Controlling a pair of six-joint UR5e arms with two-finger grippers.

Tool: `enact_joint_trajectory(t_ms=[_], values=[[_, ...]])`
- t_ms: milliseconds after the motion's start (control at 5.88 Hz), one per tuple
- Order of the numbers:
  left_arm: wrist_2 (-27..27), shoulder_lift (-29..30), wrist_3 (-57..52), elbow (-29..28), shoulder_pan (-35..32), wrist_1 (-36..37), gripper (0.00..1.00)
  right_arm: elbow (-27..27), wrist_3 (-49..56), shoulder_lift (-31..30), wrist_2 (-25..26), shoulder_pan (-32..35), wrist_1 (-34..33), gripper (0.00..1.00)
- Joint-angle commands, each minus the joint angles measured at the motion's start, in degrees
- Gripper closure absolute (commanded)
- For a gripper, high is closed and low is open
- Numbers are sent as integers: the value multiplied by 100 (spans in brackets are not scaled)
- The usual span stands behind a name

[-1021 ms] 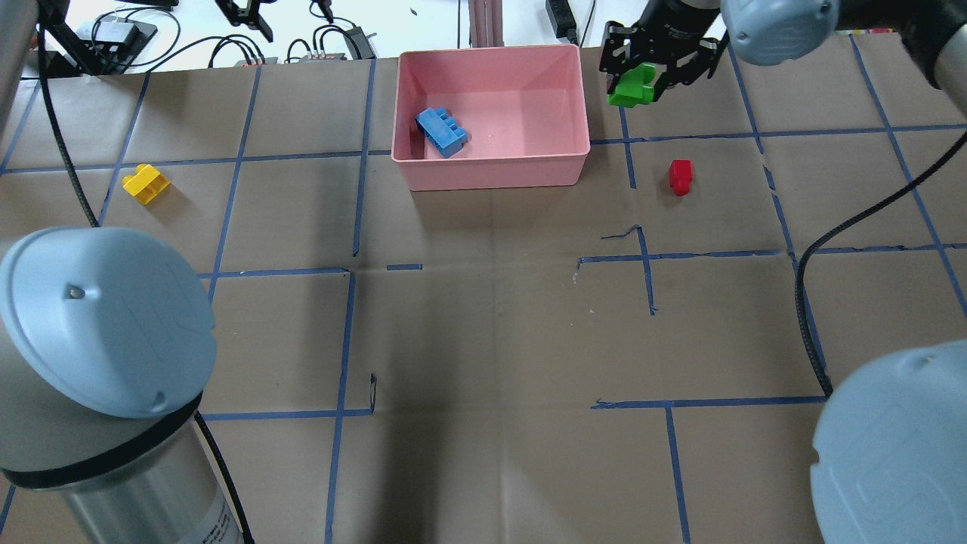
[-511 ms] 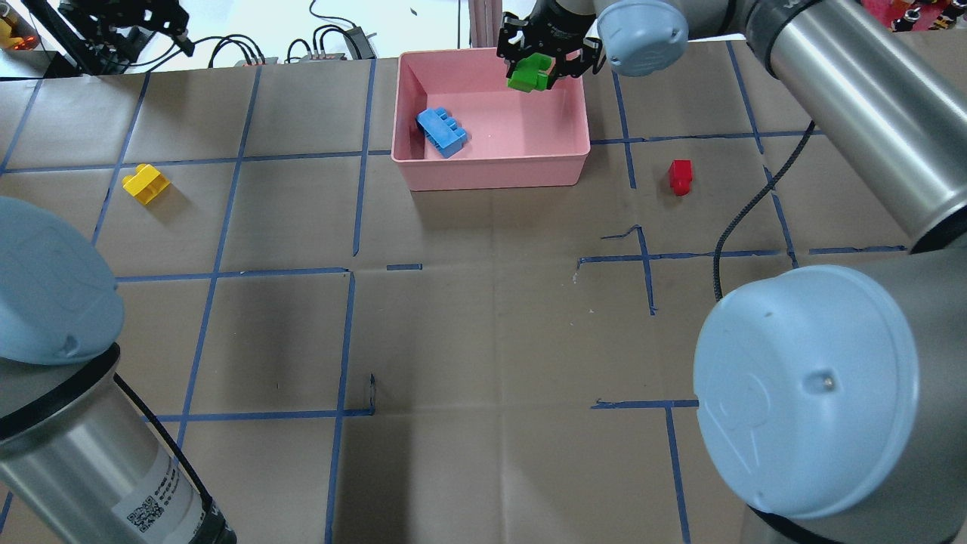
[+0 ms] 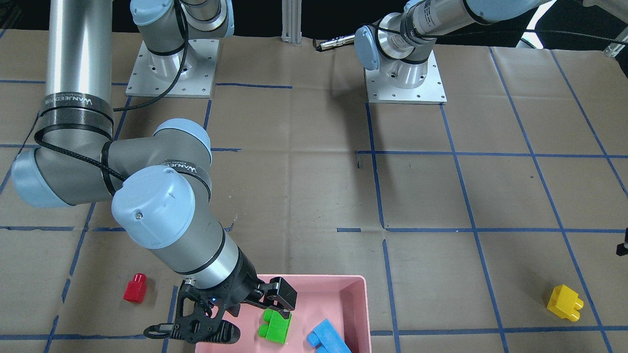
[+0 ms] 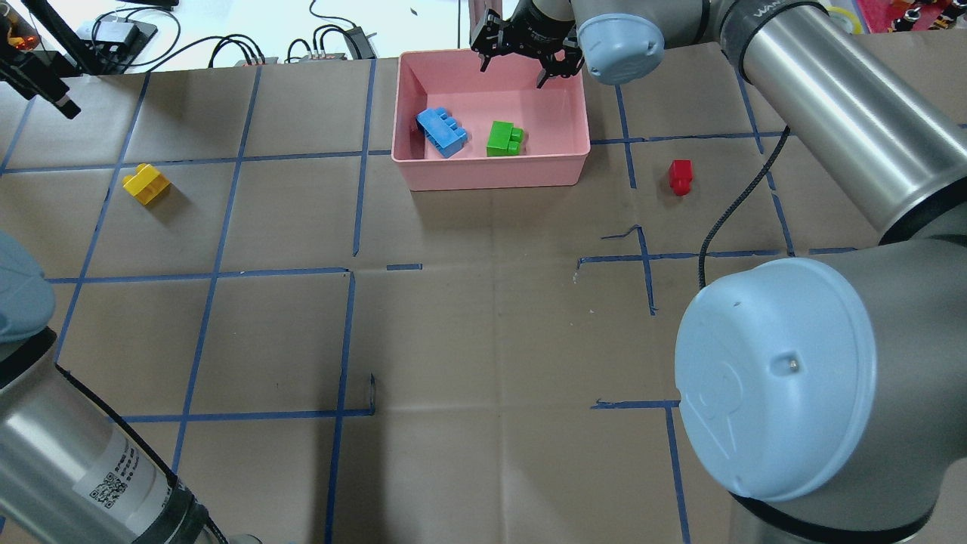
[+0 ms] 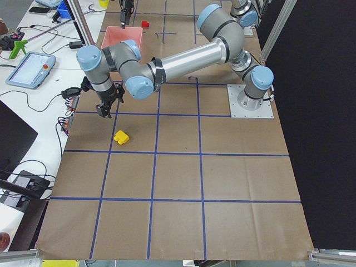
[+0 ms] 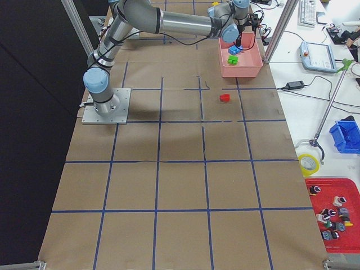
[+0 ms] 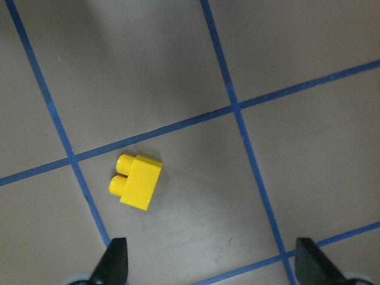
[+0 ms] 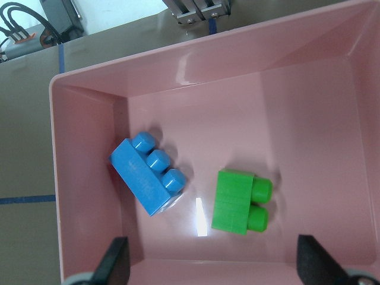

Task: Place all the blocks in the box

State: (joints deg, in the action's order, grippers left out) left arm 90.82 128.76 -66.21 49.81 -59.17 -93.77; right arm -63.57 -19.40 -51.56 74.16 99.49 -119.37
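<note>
Yellow block [image 4: 146,183] on the brown paper, well left of the box [image 4: 491,175]. Red block [image 4: 680,177] on the paper, right of the box. Inside the box: light blue block [image 4: 441,131] and green block [image 4: 504,139], near each other, apart. Right gripper [image 4: 514,72] above the box's far side, fingers spread, empty. Left gripper [image 7: 214,264] above the paper near the yellow block, fingers spread, empty.

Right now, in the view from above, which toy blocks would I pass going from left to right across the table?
yellow block → blue block → green block → red block
</note>
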Motion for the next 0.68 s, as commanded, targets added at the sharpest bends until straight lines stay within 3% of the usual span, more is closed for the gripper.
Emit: enact_joint_trajectory(t_ms=[0,170,340,511], values=[[-29,113,-843,142,82,147,0,-85,425,-134,211,-61,132,0],[-203,140,-67,491,29,488,0,-164,1186,-483,883,-314,882,0],[-231,166,132,965,-102,1300,1,-191,1976,-861,1116,-786,2012,0],[-231,236,108,1387,-155,2022,1,-252,2210,-978,1440,-1157,2362,1]])
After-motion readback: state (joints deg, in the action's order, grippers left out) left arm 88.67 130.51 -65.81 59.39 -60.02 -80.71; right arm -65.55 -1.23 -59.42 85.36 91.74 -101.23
